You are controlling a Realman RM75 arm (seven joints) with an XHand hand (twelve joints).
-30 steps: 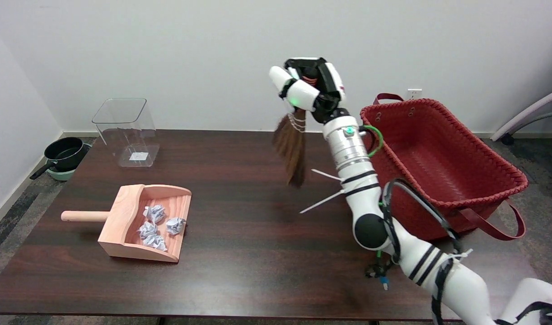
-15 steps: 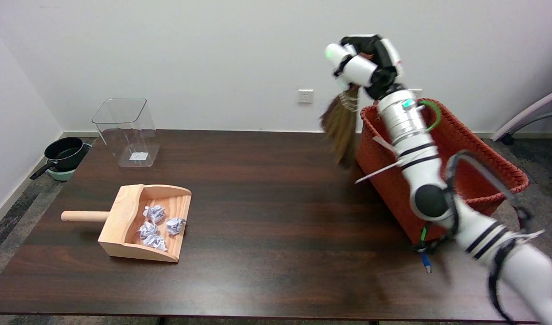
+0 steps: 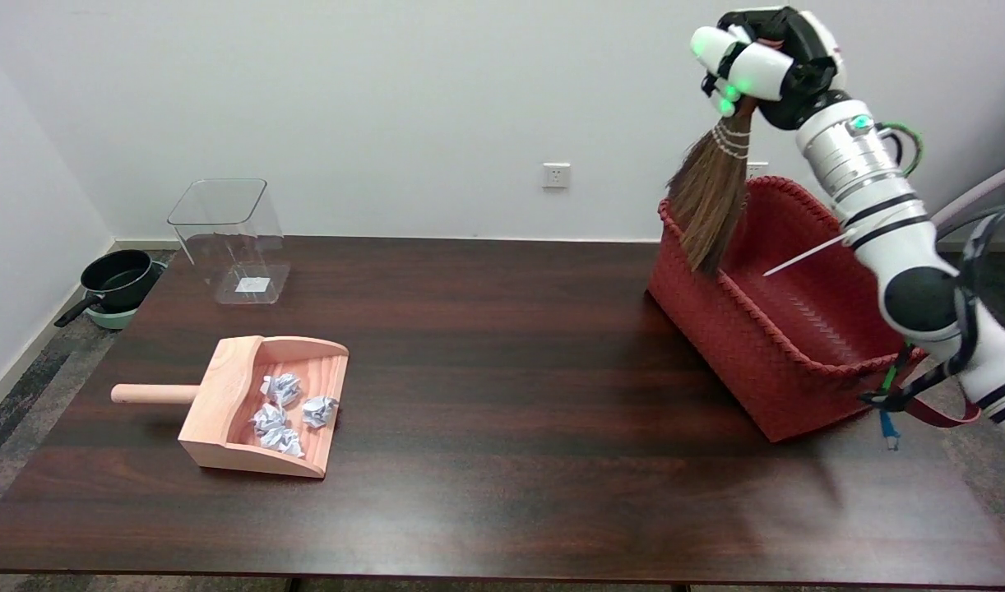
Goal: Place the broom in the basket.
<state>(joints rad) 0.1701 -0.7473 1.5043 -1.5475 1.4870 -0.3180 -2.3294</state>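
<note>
My right hand [image 3: 767,62] is raised high at the upper right and grips the broom [image 3: 710,197] by its handle end. The brown bristles hang down, and their tips sit over the left rim of the red woven basket [image 3: 741,329]. The basket stands on the right side of the dark table [image 3: 486,395], its opening facing up. The broom's handle is hidden inside my fingers.
A wooden dustpan [image 3: 247,403] holding several crumpled paper balls [image 3: 289,411] lies at the front left. A clear plastic bin [image 3: 231,238] stands at the back left. A black pan [image 3: 116,279] sits on the floor beyond the table's left edge. A wall socket [image 3: 556,175] is behind.
My right arm has swung right and upward, carrying the broom from above the table's middle to over the basket's left rim.
</note>
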